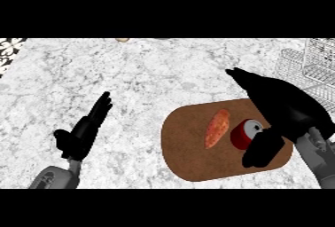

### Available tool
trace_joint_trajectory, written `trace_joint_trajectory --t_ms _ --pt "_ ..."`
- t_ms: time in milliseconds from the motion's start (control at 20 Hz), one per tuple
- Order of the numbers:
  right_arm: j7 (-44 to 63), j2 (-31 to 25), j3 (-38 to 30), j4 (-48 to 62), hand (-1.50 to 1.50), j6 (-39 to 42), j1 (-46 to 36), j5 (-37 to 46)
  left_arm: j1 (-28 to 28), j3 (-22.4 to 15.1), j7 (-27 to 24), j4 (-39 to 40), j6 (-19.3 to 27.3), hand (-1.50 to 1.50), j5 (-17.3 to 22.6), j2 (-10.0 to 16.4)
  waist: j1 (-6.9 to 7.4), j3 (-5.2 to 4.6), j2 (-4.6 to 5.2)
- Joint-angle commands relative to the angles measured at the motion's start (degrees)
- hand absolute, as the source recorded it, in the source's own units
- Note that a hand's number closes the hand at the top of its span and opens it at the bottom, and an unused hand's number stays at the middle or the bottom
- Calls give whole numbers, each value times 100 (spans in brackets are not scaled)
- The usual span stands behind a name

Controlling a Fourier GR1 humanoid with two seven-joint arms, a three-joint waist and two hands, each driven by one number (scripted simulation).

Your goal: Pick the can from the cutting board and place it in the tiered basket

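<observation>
Where the right robot hand (288, 108) hangs over the cutting board (186, 150), the can (245, 133) stands just left of its palm, between thumb and straight fingers (252, 82). Farther off: left robot hand (82, 133), open, well apart.

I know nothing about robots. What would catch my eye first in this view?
The big black right hand reaches over the right end of a brown cutting board, fingers straight, close around a red can with a pale top. An orange food item lies on the board just left of the can. A white wire basket stands at the far right edge.
</observation>
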Motion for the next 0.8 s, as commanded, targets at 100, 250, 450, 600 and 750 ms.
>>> trace_joint_trajectory --t_ms 100,250,450,600,750 --pt "1621 64 129 -399 -150 16 -128 87 99 -5 -261 175 3 0 -123 -170 23 9 26" --pt "1564 108 520 -72 -150 -31 -143 684 -308 2 218 102 -75 0 -82 -121 31 10 38" --pt "1650 -178 636 60 -150 140 167 518 75 65 -94 -4 -188 0 -70 -4 36 8 28" --pt "1433 -166 725 129 -150 -105 576 694 3 89 -87 15 -73 0 -117 -154 22 17 37" --pt "1455 50 530 282 -150 -71 519 557 30 154 -116 64 -274 0 -102 -49 57 17 44"
